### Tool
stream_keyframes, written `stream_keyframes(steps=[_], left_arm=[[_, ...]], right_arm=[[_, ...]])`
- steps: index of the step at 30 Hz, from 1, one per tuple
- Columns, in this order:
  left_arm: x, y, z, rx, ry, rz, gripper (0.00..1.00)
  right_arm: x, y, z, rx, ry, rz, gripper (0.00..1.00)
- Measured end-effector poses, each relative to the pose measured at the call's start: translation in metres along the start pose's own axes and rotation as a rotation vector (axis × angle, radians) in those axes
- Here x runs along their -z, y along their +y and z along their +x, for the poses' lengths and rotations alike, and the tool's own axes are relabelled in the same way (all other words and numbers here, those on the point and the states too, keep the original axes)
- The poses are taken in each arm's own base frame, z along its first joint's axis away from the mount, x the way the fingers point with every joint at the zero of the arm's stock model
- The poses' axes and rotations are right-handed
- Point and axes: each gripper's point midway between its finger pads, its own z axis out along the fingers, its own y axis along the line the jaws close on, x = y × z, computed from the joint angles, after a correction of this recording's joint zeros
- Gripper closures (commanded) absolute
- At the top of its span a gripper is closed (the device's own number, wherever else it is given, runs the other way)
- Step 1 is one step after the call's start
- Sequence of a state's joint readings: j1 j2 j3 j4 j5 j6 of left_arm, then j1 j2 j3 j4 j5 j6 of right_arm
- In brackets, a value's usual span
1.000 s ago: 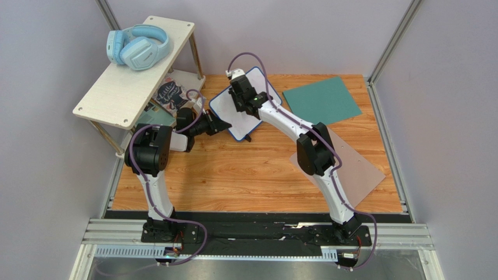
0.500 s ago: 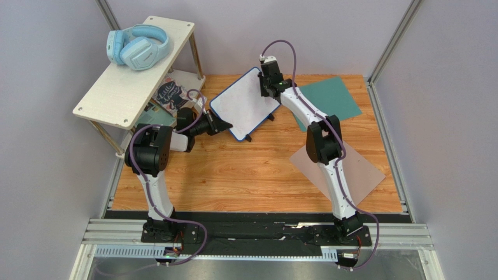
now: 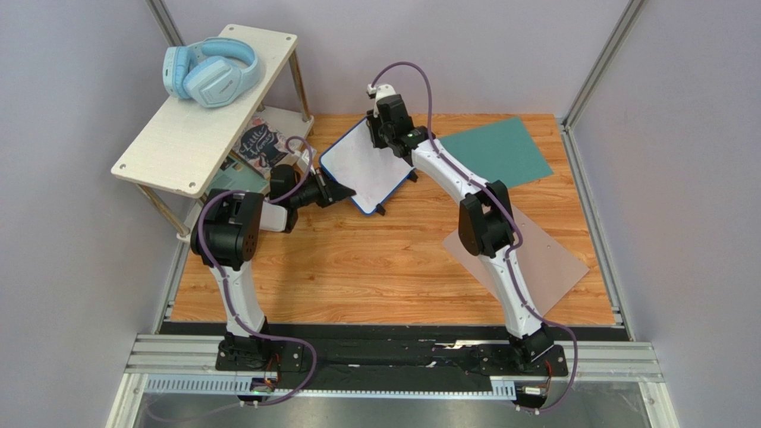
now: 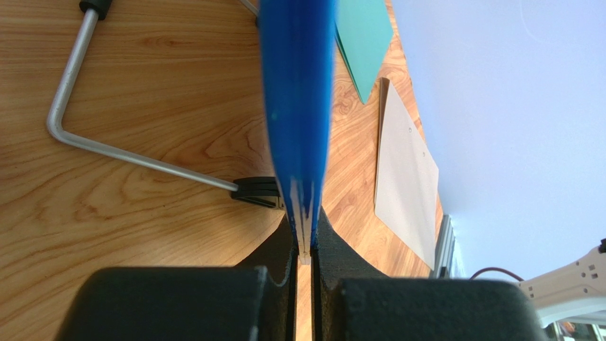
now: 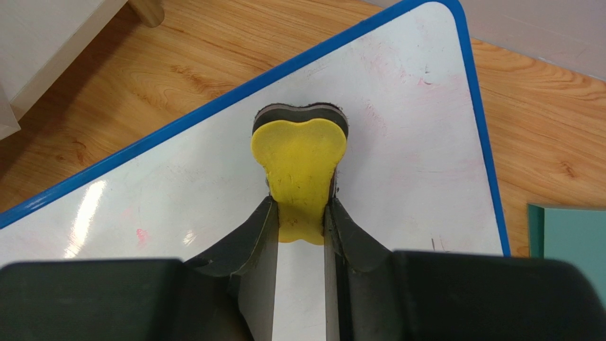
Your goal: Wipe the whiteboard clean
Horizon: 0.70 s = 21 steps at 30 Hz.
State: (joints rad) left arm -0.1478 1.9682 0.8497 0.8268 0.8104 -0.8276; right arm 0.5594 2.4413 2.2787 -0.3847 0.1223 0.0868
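The left gripper (image 3: 336,190) was clamped on the whiteboard (image 3: 371,171), its two black fingers (image 4: 281,249) pressed together on the dark-blue frame at the board's corner. In the left wrist view the left gripper (image 4: 304,241) pinched the whiteboard (image 4: 299,106) edge-on, so the frame ran straight ahead from the fingertips as a narrow blue strip. To the left of that grip, a bent metal leg (image 4: 128,156) ended in a black foot (image 4: 256,190) on the wooden table (image 4: 142,71). Ahead and to the right of the fingers lay the teal sheet (image 4: 363,35) and, nearer, the grey-brown sheet (image 4: 405,177).

The right gripper (image 3: 382,135) sat at the board's far edge, opposite the left gripper's corner. In the right wrist view the right gripper (image 5: 300,213) was closed on a yellow eraser (image 5: 300,153), holding its narrow end while the wider end projected forward, against the whiteboard (image 5: 398,142). Faint pink smears showed on the white surface around and beyond the eraser. A corner of the teal sheet (image 5: 576,234) lay to the right of the fingers.

The board stood tilted on the table (image 3: 357,267) between the two grippers. Beyond the left gripper stood a pale shelf (image 3: 205,116) carrying blue headphones (image 3: 210,71).
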Motion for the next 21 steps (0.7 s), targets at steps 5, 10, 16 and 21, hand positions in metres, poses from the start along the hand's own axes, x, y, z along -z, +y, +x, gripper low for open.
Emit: stream_keyframes(steps=[5,10,16,21], left_arm=[[0.0,0.0,0.0,0.0,0.0,0.0,1.0],[0.0,0.0,0.0,0.0,0.0,0.0,1.0],[-0.001,-0.002,0.0,-0.007,0.001,0.009,1.0],[0.0,-0.005,0.002,-0.011,0.01,0.023,1.0]], right_arm=[[-0.002,-0.016,-0.001,-0.109,0.007,-0.006,1.0],[-0.009,-0.058,0.014,-0.297,0.048,-0.012,1.0],[-0.011,-0.122,0.055,-0.496,0.142,0.031,1.0],[-0.002,-0.115,0.07,-0.542,0.187,0.025,1.0]])
